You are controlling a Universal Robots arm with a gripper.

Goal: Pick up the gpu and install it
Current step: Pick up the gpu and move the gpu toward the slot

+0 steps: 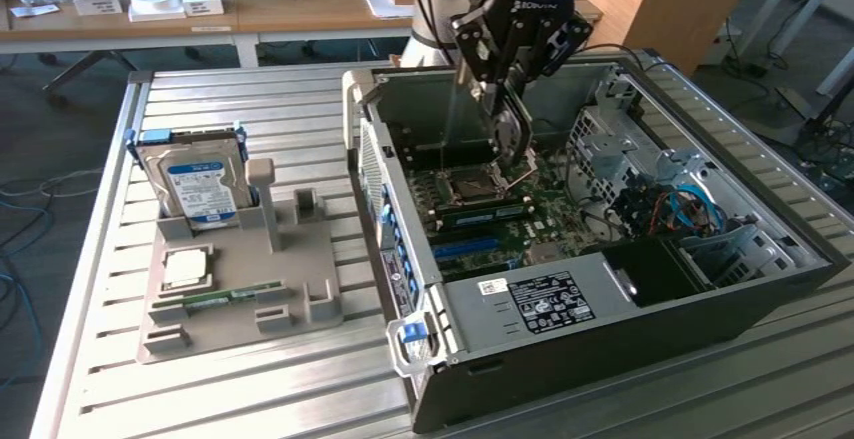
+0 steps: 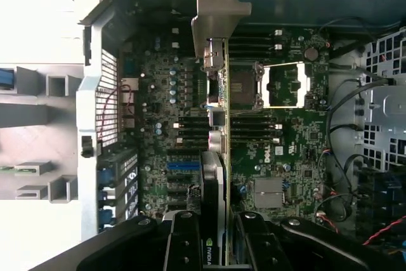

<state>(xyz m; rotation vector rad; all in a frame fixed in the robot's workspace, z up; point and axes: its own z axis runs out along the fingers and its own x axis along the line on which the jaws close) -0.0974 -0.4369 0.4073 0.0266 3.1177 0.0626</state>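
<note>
My gripper (image 1: 509,87) hangs inside the open computer case (image 1: 400,209), shut on the gpu (image 1: 511,131). The card hangs upright and edge-on above the motherboard (image 1: 497,207), apart from it. In the wrist view the gpu (image 2: 220,176) runs as a thin strip from between my dark fingers (image 2: 184,239) up to its pale metal bracket (image 2: 216,11), which points toward the case's solid side wall. Its green edge lies over the motherboard (image 2: 171,93), beside the processor socket (image 2: 282,85) and near the blue slots (image 2: 181,165).
A grey fixture (image 1: 227,299) on the slatted metal table holds a blue-labelled hard drive (image 1: 198,187), a processor (image 1: 184,267) and a RAM stick (image 1: 234,295). Inside the case are the power supply (image 1: 541,299) and cables (image 1: 674,209).
</note>
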